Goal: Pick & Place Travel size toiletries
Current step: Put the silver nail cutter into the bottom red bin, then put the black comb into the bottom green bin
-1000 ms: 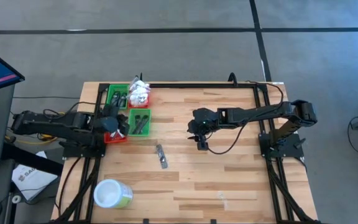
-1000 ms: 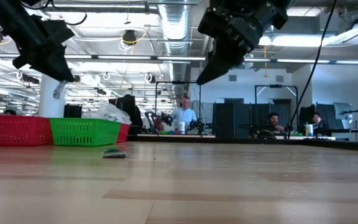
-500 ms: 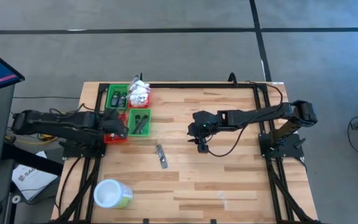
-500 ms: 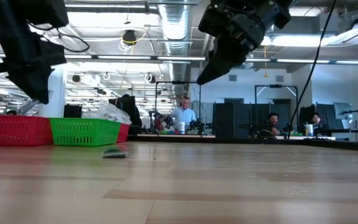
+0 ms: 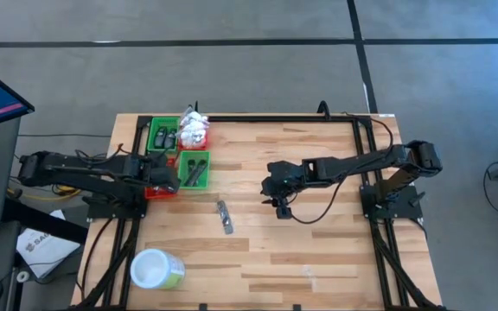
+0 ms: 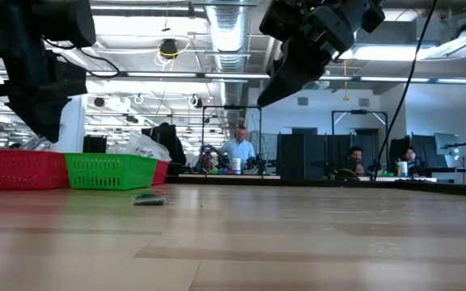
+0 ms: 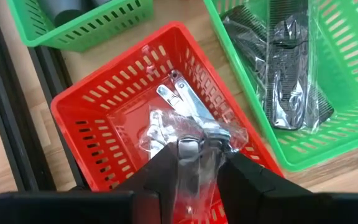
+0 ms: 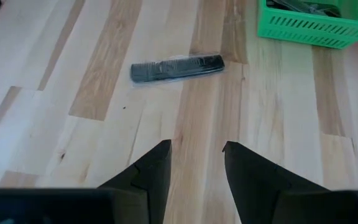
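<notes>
A clear-wrapped silver nail clipper (image 7: 194,134) is one of the travel size toiletries. It sits between the fingers of my left gripper (image 7: 197,165), which is just above a red bin (image 7: 92,118) at the table's left. More wrapped clippers (image 7: 179,99) lie in that bin. A wrapped dark comb (image 8: 178,67) lies flat on the wood at mid-table (image 5: 224,216). My right gripper (image 8: 194,155) hangs open above the table to the comb's right (image 5: 281,206), holding nothing. My left gripper has the wrapped clipper's near end (image 7: 190,149) between its two fingers. They come from above, slanting steeply down and lying along the packet. The packet's far end (image 7: 222,134) rests on the other packets in the red bin.
A green bin of wrapped combs (image 7: 328,74) stands right of the red bin. A second green bin with dark bottles (image 5: 163,136) and a heap of white packets (image 5: 195,128) sit behind them. A white-lidded green tub (image 5: 156,269) stands near the front left.
My left gripper has gone down toward the red bin and tipped more steeply downward, bringing the wrapped clipper down to the bin, with the fingertips still above its rim. My right gripper has drifted slightly toward the table's near edge, still open.
</notes>
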{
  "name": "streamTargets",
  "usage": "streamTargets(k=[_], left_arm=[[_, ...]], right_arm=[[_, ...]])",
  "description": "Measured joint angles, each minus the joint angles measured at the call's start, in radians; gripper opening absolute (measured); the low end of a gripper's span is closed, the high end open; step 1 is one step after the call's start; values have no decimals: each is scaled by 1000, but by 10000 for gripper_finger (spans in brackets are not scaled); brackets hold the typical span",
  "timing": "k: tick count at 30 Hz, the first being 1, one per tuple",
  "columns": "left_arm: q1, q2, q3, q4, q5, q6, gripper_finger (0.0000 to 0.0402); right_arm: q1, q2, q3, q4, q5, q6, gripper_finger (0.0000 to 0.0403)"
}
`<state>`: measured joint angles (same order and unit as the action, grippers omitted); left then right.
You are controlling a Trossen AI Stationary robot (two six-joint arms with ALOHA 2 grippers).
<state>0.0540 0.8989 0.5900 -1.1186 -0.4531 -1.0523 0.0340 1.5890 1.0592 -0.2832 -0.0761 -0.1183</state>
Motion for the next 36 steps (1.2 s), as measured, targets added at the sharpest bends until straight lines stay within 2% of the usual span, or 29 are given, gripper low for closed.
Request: streamTargets(k=[9, 21, 25, 29, 34, 36], left_arm=[[0, 0, 0, 0, 8, 4, 97], [-5, -10, -1, 52, 6, 149, 97], [-38, -10, -1, 195, 10, 266, 98], [-91, 7, -1, 434, 68, 438, 98], [-166, 91, -28, 747, 147, 627, 95], [-186, 147, -43, 811, 162, 665, 94]], right_arm=[[13, 0, 0, 0, -1, 31, 139], [13, 3, 1, -1, -1, 41, 135], [15, 3, 1, 12, -1, 47, 133], [28, 3, 1, 39, -1, 64, 133], [54, 3, 1, 52, -1, 67, 136], [64, 3, 1, 60, -2, 67, 137]])
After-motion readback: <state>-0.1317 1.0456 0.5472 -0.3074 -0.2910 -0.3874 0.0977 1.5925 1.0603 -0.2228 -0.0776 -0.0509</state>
